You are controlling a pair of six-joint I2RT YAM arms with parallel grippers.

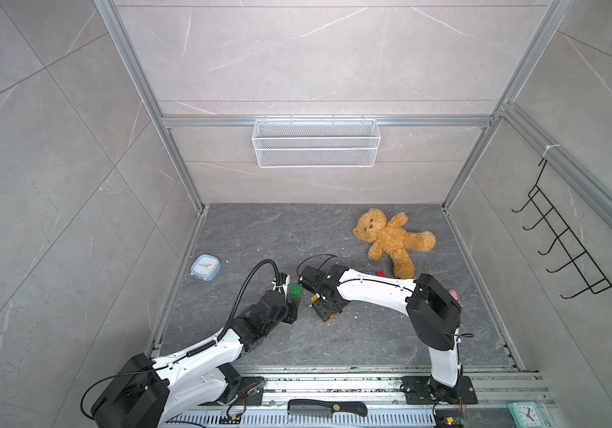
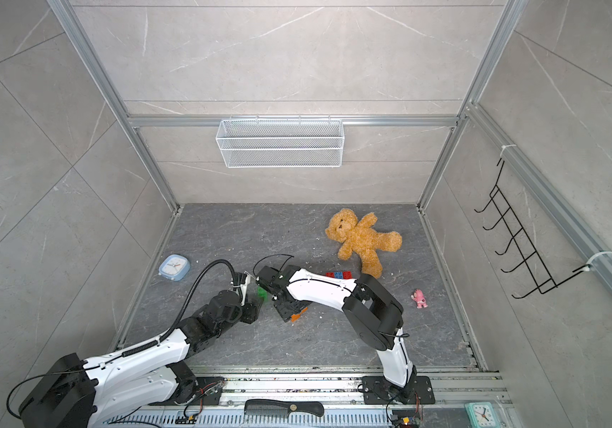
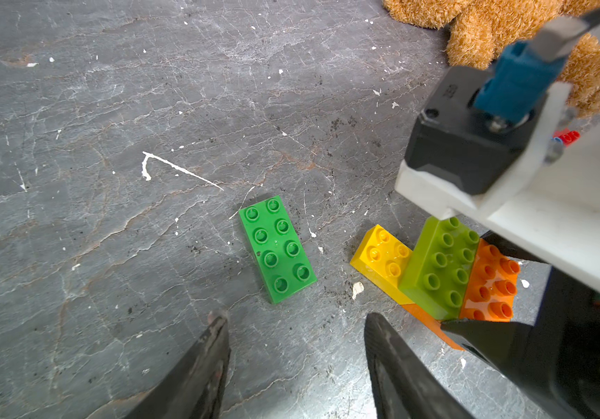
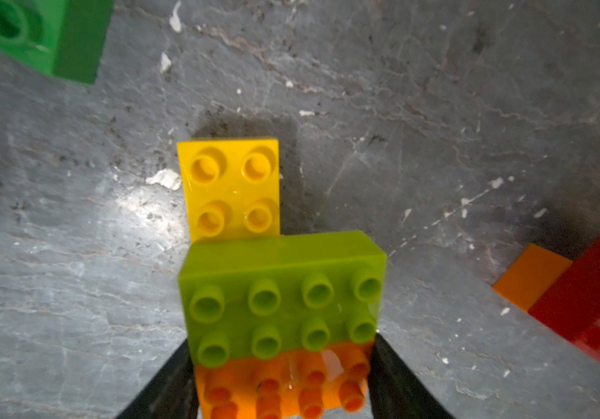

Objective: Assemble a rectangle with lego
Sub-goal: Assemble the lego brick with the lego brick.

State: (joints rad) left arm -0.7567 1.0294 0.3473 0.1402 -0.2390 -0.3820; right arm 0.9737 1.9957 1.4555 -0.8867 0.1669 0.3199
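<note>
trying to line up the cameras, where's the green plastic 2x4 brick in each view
Top view: green plastic 2x4 brick just below picture centre.
Top view: same spot.
Left wrist: mid-frame, studs up.
Right wrist: cropped at a frame corner.
Shared landmark: orange studded plastic brick, in all four.

**Limb status: one loaded, one idle**

My left arm [image 1: 200, 355] rises from its mount at the near left and stretches forward and inward, elbow kept low. My left gripper [image 3: 296, 321] points forward and down. Its two dark fingers [image 3: 211, 352] stand spread apart with nothing between them.

My right arm [image 1: 374, 287] stands up from its mount at the near right. It bends sharply at the elbow and runs inward toward the left arm. My right gripper [image 4: 280, 348] tilts downward, its fingers [image 4: 389, 373] pressed against opposite ends of the orange brick [image 4: 280, 391].

The two grippers sit near each other, not touching.
</note>
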